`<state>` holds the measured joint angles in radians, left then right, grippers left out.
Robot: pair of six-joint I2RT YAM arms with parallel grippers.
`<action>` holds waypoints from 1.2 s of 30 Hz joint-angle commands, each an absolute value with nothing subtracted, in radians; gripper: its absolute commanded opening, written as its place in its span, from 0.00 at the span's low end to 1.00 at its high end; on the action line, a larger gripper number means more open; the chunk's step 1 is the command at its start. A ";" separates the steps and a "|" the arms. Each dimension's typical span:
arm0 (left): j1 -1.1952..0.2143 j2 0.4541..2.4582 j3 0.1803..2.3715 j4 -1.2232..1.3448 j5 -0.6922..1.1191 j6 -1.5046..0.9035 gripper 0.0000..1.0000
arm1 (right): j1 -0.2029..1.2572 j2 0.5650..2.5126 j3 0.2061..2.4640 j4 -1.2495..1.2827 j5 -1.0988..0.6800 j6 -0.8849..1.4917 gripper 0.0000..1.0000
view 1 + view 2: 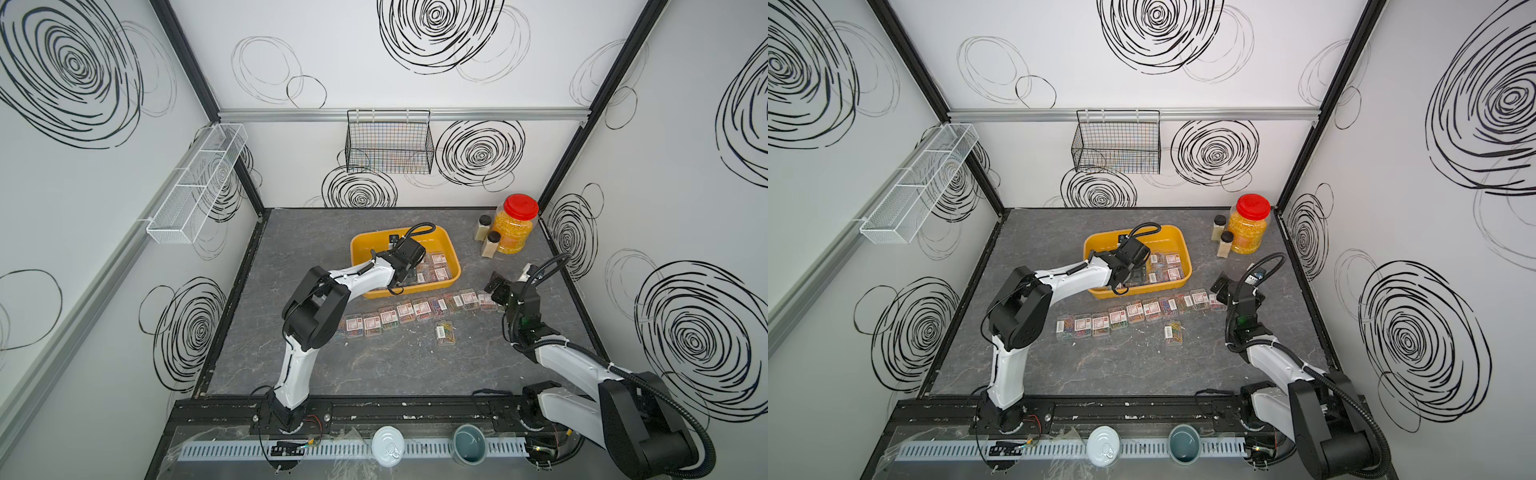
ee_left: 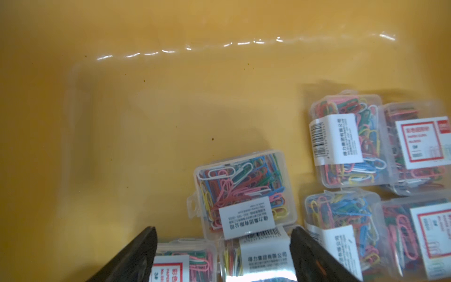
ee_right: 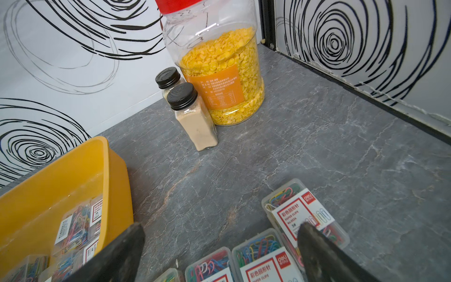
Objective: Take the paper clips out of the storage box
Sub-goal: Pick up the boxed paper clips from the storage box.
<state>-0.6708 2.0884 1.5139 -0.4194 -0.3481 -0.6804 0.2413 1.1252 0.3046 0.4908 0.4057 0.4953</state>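
The yellow-orange storage box stands mid-table with several clear cases of paper clips in its right half. My left gripper reaches down into the box. In the left wrist view it is open just above the box floor, with a labelled case standing on edge between its fingers. A row of cases lies on the table in front of the box, and one case lies apart. My right gripper hangs open over the row's right end.
A red-lidded jar of yellow kernels and two black-capped bottles stand at the back right. A black wire basket hangs on the back wall, a white mesh rack on the left wall. A tin can and a teal cup sit on the front rail.
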 commanded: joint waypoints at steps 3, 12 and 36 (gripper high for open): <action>-0.663 2.143 1.581 -0.427 -0.308 -0.647 0.96 | 0.238 1.138 0.320 0.517 0.418 0.497 1.00; -0.641 2.251 1.663 -0.455 -0.281 -0.663 0.92 | 0.239 1.186 0.358 0.498 0.401 0.489 1.00; -0.680 1.860 1.431 -0.427 -0.400 -0.659 0.67 | 0.458 1.264 0.608 0.490 0.352 0.572 1.00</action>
<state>-0.6743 1.9537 1.4811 -0.4538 -0.3508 -0.6441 0.4465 1.2778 0.5926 0.4862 0.3618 0.5304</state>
